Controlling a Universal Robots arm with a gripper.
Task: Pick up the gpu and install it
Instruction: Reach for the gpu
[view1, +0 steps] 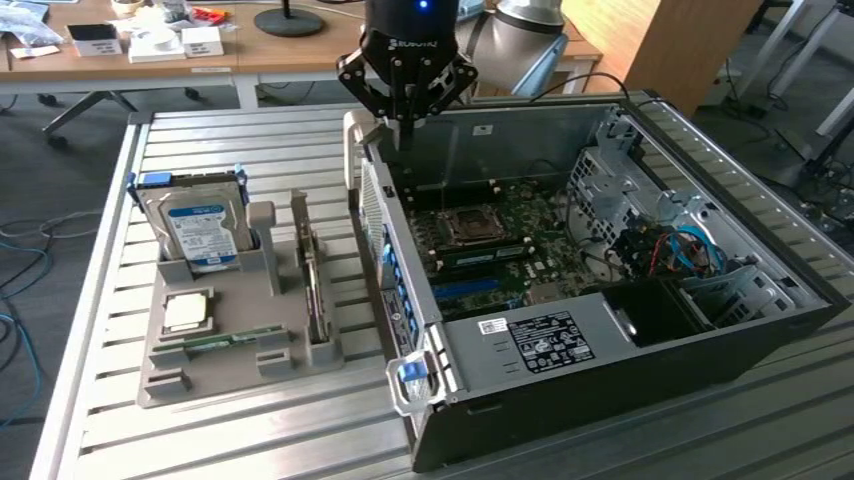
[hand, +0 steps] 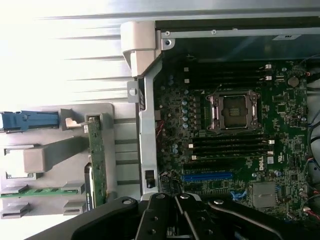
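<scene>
Fingers (view1: 399, 128) are pressing together w/ nothing in them, hanging over the black metal PC case (view1: 747, 330). The gpu (hand: 96, 155), a thin flat green card, is standing on edge in a gray plastic tray (view1: 200, 385).

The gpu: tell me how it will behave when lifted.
The gpu is probably stiff, a flat board standing on edge in a slot of the holder. Likely fragile: bare green circuitry shows along it. Unsupported, so thin a card would probably tip.
</scene>
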